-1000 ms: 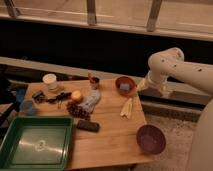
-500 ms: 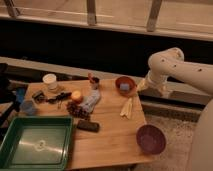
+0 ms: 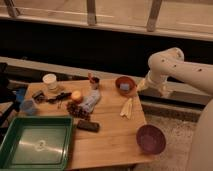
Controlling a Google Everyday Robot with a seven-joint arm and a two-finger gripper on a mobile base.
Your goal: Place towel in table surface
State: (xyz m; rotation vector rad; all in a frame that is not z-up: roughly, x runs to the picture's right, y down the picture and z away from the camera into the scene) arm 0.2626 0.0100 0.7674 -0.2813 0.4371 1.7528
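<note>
A pale blue-white bundle [image 3: 91, 100] lies on the wooden table [image 3: 110, 135] near its middle; it may be the towel, but I cannot tell for sure. A small blue object [image 3: 125, 87] sits in a brown bowl [image 3: 125, 91] at the table's back right. My white arm [image 3: 167, 67] reaches in from the right. My gripper [image 3: 142, 85] hangs just right of the brown bowl, near the table's right edge. I see nothing held in it.
A green tray [image 3: 35, 142] stands at the front left and a purple bowl [image 3: 151, 138] at the front right. A white cup [image 3: 50, 81], blue cup [image 3: 28, 106], orange [image 3: 76, 96], small can [image 3: 94, 81], pale strips [image 3: 127, 107] and dark bar [image 3: 87, 126] are scattered around.
</note>
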